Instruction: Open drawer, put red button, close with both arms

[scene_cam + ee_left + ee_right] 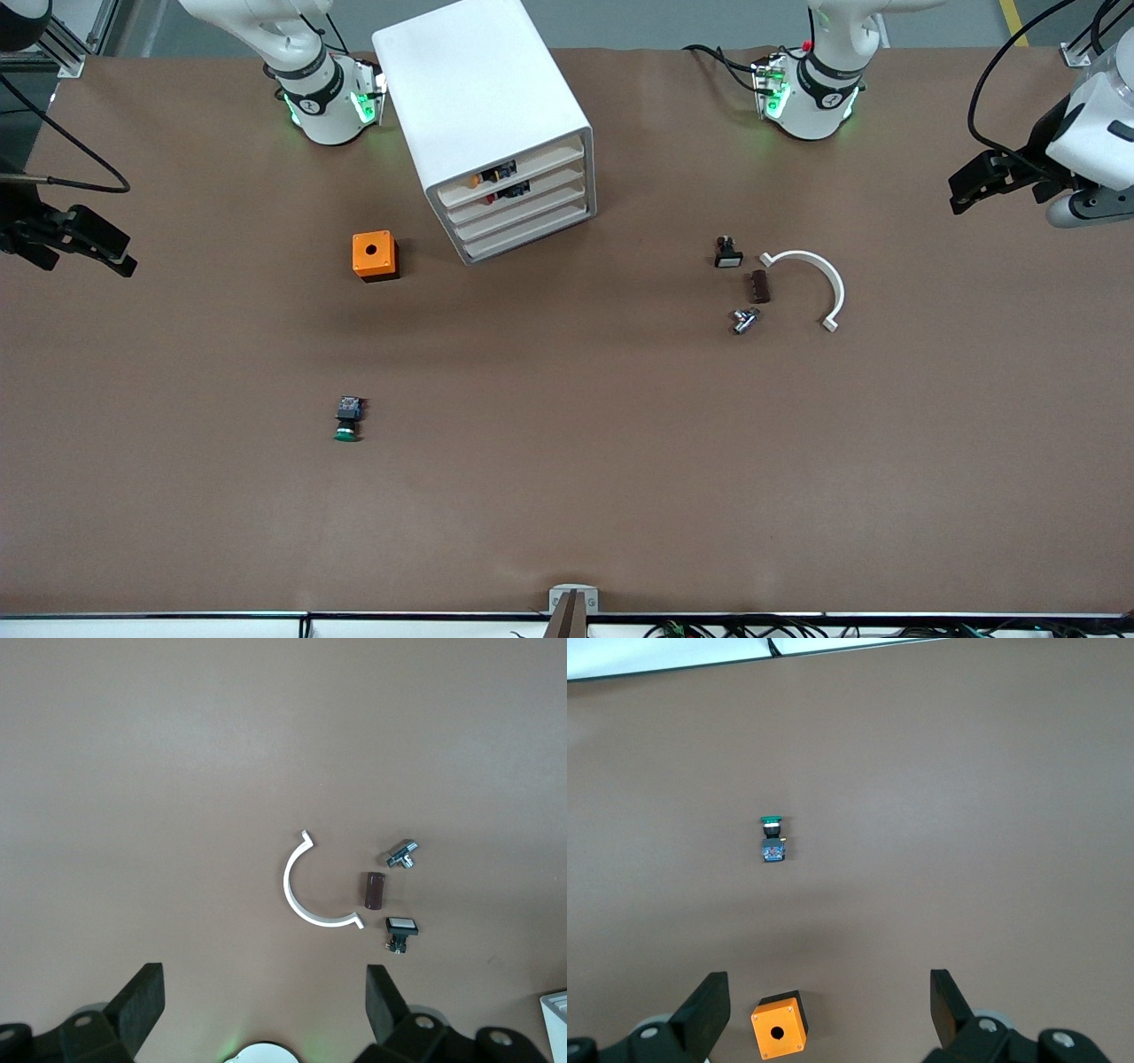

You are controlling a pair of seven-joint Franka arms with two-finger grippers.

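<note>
At table ends, both arms (1076, 142) wait.

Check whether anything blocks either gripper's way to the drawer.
Nothing visible does. Both grippers are open: the left gripper over its arm's end of the table, the right gripper over its own. The orange box sits beside the cabinet, toward the right arm's end, not before the drawer.

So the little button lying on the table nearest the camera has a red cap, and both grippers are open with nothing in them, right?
Not quite. That button has a green cap, as the front view shows. The rest holds: the left gripper and right gripper are both open with nothing in them.
</note>
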